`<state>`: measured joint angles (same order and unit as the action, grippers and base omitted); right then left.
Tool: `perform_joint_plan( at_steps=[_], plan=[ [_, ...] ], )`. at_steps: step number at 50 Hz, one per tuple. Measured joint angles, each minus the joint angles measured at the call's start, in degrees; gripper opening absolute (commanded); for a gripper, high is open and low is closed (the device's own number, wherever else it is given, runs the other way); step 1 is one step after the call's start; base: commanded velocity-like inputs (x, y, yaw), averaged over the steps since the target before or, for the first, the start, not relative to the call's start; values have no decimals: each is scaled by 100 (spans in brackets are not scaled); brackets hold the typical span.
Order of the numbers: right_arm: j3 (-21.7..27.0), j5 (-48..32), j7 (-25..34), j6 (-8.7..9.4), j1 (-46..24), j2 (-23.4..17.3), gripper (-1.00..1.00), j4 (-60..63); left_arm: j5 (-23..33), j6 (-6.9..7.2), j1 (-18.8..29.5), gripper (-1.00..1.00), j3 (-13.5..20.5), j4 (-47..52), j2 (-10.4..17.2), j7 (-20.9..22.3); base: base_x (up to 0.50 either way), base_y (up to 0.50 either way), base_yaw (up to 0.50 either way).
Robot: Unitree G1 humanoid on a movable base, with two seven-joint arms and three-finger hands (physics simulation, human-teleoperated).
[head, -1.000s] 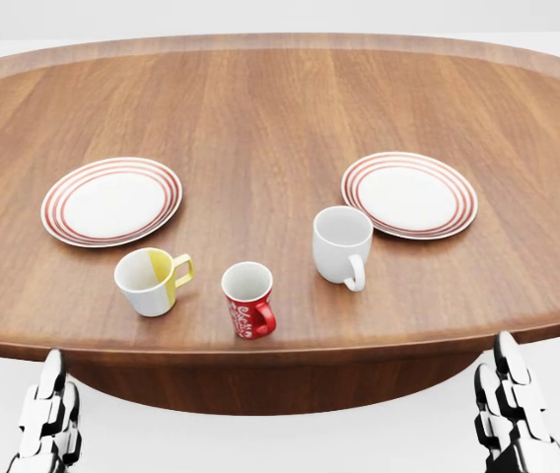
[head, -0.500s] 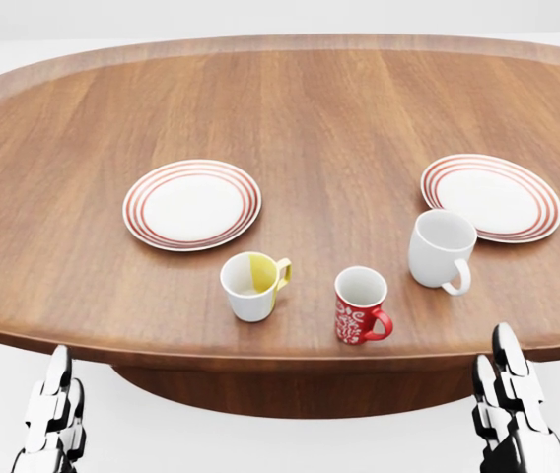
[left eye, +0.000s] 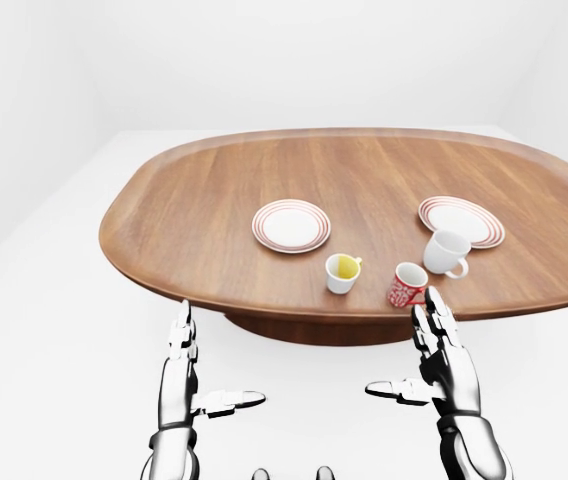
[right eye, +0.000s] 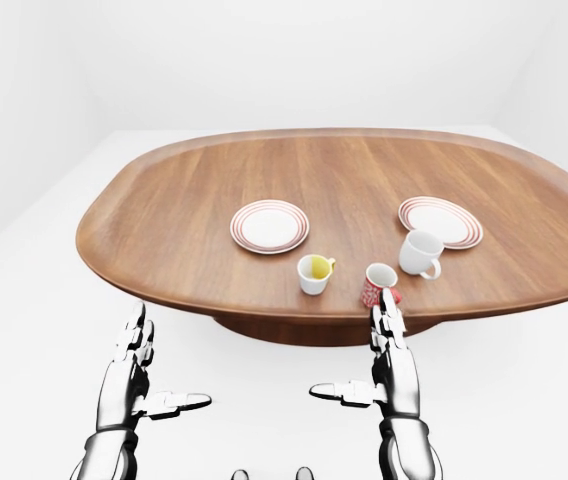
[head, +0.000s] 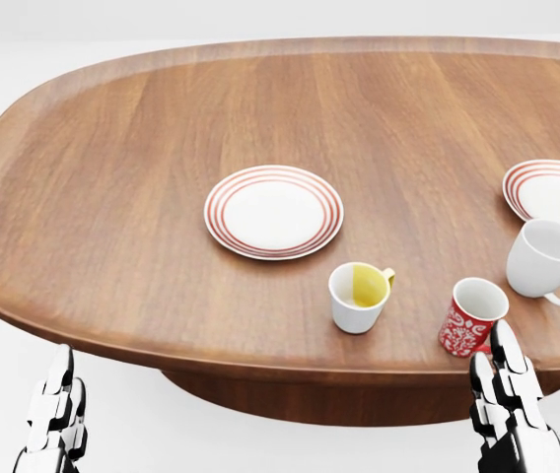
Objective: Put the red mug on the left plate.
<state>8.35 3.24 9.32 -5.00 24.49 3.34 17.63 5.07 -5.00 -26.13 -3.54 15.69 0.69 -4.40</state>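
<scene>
view has shifted left — red mug (head: pixel 471 315) now lower right, by the empty, spread right hand (left eye: pixel 434 362); left plate (head: pixel 274 211) centred.

Left hand (left eye: pixel 186 385), right hand (left eye: pixel 439 365): fingers spread.

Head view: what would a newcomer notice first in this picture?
The wide wooden table fills the view. A red-ringed plate lies near its middle, and three mugs stand in a row near the lower edge: a yellow mug, the red mug and a white mug. The open right robot hand rises just below the red mug.
</scene>
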Motion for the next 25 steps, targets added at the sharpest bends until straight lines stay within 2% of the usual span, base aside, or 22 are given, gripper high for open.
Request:
perform_joint_plan(
  at_steps=[10, 25],
  plan=[
    [-2, 17, 10, 0, -7, -3, 100, -9, -8, 0, -4, 100, 5, 0, 2, 8, 14, 50, 0],
    [-26, -49, -2, 0, 2, -8, 100, -8, -20, 0, 0, 100, 21, -10, 1, 26, 49, 23, 0]
  ],
)
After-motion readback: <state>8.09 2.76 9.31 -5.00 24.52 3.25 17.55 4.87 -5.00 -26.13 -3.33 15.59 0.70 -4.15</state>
